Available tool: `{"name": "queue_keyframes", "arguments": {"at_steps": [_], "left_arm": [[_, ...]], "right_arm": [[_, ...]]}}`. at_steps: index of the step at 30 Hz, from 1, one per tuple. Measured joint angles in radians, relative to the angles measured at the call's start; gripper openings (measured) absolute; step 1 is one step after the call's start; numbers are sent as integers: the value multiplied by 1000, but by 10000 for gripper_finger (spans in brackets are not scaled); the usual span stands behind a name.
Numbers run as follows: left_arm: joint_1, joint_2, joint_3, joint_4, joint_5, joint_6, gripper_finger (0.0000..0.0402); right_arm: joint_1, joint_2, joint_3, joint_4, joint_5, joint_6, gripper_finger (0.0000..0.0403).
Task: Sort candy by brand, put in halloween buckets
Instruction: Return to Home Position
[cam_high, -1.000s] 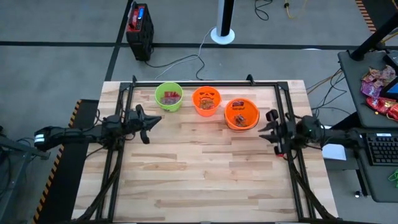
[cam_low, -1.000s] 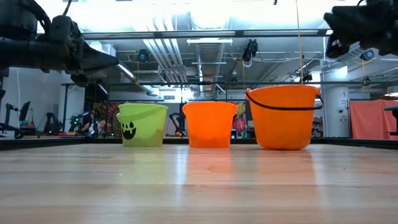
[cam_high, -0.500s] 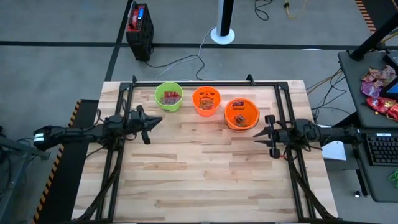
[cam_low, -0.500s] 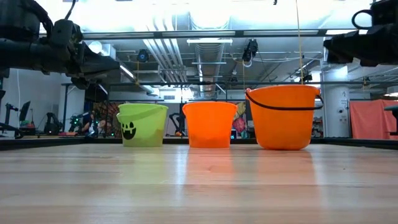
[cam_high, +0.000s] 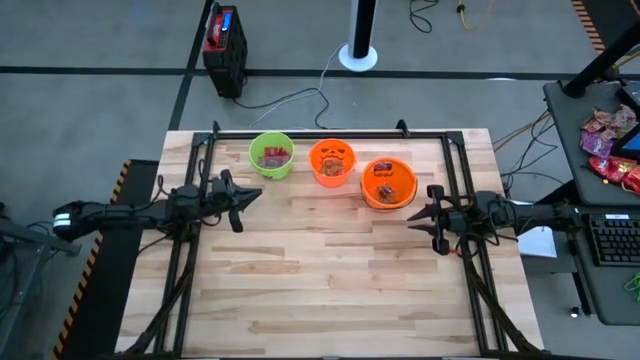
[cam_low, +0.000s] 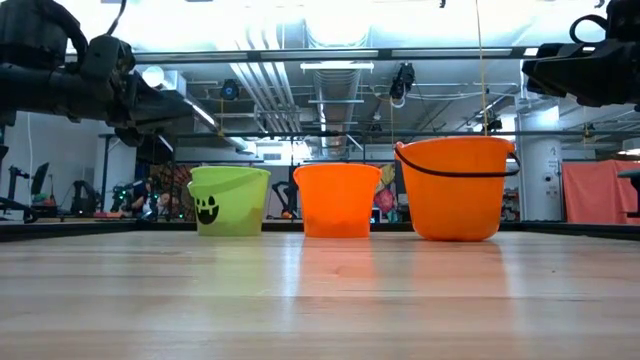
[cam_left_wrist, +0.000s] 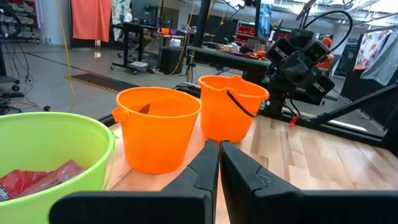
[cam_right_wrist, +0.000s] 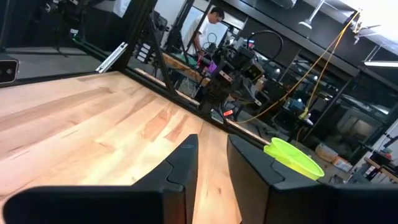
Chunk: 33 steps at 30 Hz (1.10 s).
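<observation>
Three buckets stand in a row near the table's far edge: a lime green bucket (cam_high: 271, 155), an orange jack-o'-lantern bucket (cam_high: 332, 162) and a wider orange bucket (cam_high: 388, 183). Each holds candy: red packets (cam_left_wrist: 37, 180) in the green one, dark pieces (cam_high: 385, 189) in the wide one. My left gripper (cam_high: 255, 193) hovers shut above the table, left of the green bucket, pointing right (cam_left_wrist: 219, 152). My right gripper (cam_high: 411, 216) hovers just near-right of the wide bucket, pointing left, fingers a little apart (cam_right_wrist: 212, 146). Both are raised above bucket height in the low view.
A black metal frame (cam_high: 330, 134) runs along the table's far, left and right sides. Bare wood (cam_high: 320, 270) fills the near half. A red-and-black boxy unit (cam_high: 224, 40) sits on the floor beyond. Pink and red bags (cam_high: 610, 140) lie on a side desk. A person (cam_right_wrist: 208, 25) stands far off.
My right gripper has moved a little lower and has turned about its axis. The buckets have stayed in place.
</observation>
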Motion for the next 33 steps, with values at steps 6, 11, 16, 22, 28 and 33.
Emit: {"name": "queue_keyframes", "arguments": {"at_steps": [6,11,16,22,28,33], "left_arm": [[0,8,0,0,0,0,0],[0,11,0,0,0,0,0],[0,11,0,0,0,0,0],[0,11,0,0,0,0,0],[0,11,0,0,0,0,0],[0,11,0,0,0,0,0]], "right_arm": [[0,0,0,0,0,-1,85],[0,0,0,0,0,-1,85],[0,0,0,0,-1,-1,78],[0,0,0,0,-1,-1,73],[0,0,0,0,-1,-1,81],[0,0,0,0,-1,-1,86]]}}
